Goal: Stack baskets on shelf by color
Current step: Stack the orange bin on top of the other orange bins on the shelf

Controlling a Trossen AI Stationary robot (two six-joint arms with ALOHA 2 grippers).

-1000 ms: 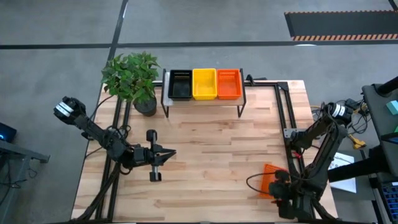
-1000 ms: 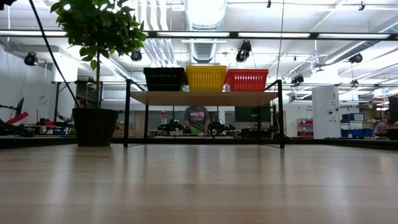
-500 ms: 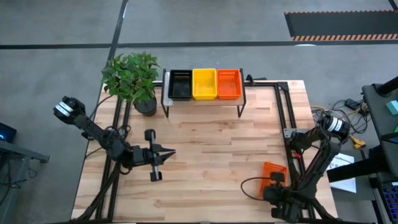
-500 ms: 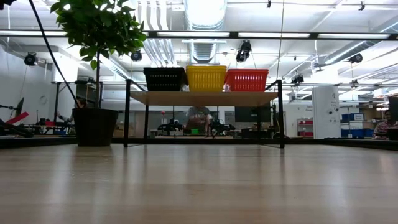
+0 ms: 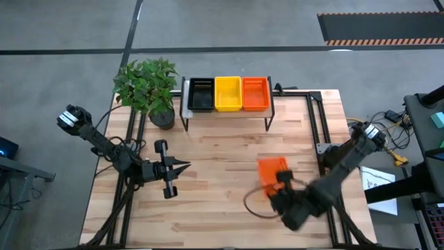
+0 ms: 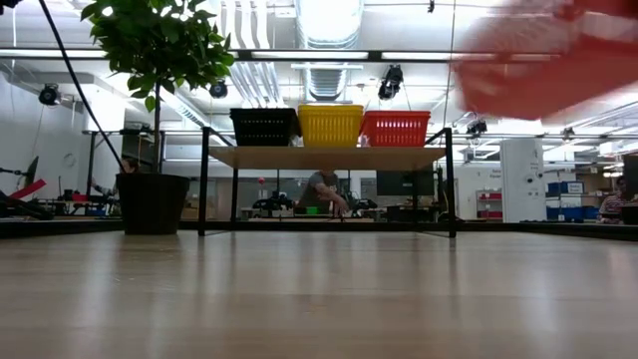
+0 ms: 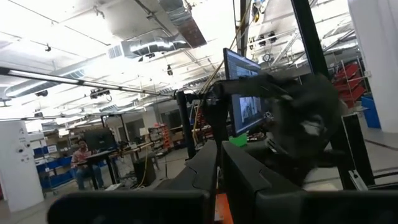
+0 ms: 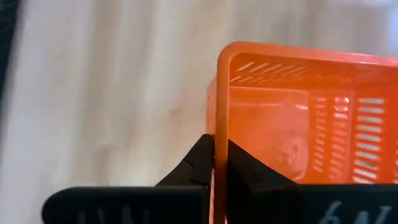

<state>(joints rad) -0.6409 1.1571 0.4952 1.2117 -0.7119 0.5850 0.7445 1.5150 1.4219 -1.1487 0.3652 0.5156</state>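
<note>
On the shelf (image 6: 329, 158) at the table's far edge stand a black basket (image 5: 201, 95), a yellow basket (image 5: 228, 94) and an orange basket (image 5: 255, 94), side by side on their bottoms. A second orange basket (image 5: 272, 171) hangs above the table right of its middle, with my right gripper (image 5: 280, 183) shut on it. In the low view this basket (image 6: 558, 55) is a blur high at the right. My left gripper (image 5: 184, 167) waits shut above the table's left part, holding nothing. My right gripper pinches the orange basket's wall just below the rim (image 8: 219, 127), next to a corner. One finger (image 8: 198, 163) is outside and one finger (image 8: 249, 174) inside. The fingers slant down from the table's near right side. The basket is lifted clear of the table, its open top up.
A potted plant (image 5: 149, 90) stands left of the shelf at the far left corner. Black frame rails (image 5: 318, 132) run along the table's right side. A cable loop (image 5: 253, 205) hangs by my right arm. A person (image 6: 321, 189) is beyond the table.
My right gripper has risen and swung from the table's near right corner toward the middle and the far edge, turning as it went. It carries the orange basket, which has come up off the table and now shows high in the low view.
</note>
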